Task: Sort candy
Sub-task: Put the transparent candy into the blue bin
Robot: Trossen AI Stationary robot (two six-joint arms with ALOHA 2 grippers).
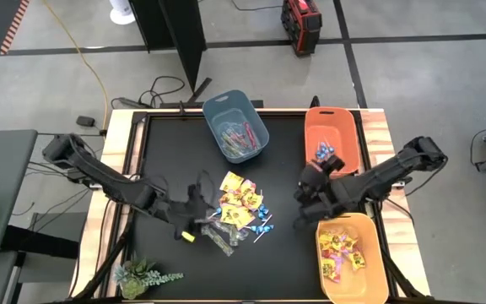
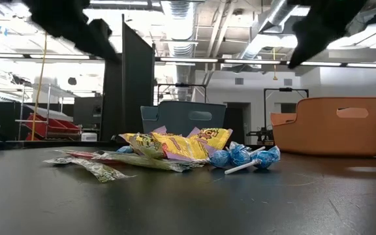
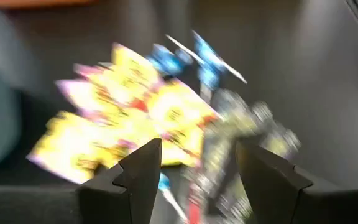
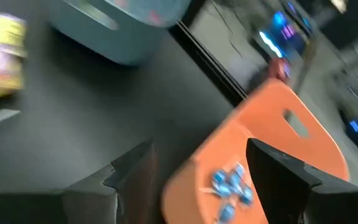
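Where table lies bare beside candy pile (image 1: 240, 211), parted left claw (image 1: 199, 203).

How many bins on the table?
3: blue-grey bin at the far edge, orange bin far right, light orange bin near right. None looks hidden.

Candy pile (image 1: 241, 209) mid-table, left pincer (image 1: 199, 203) beside it, right pincer (image 1: 309, 186) near orange bin (image 1: 350, 143)

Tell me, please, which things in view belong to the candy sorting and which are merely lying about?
Job: candy pile; blue-grey bin, orange bin, light orange bin, all holding sorted sweets; left pincer and right pincer, both open.
Lying about: small plant; red case on the floor.
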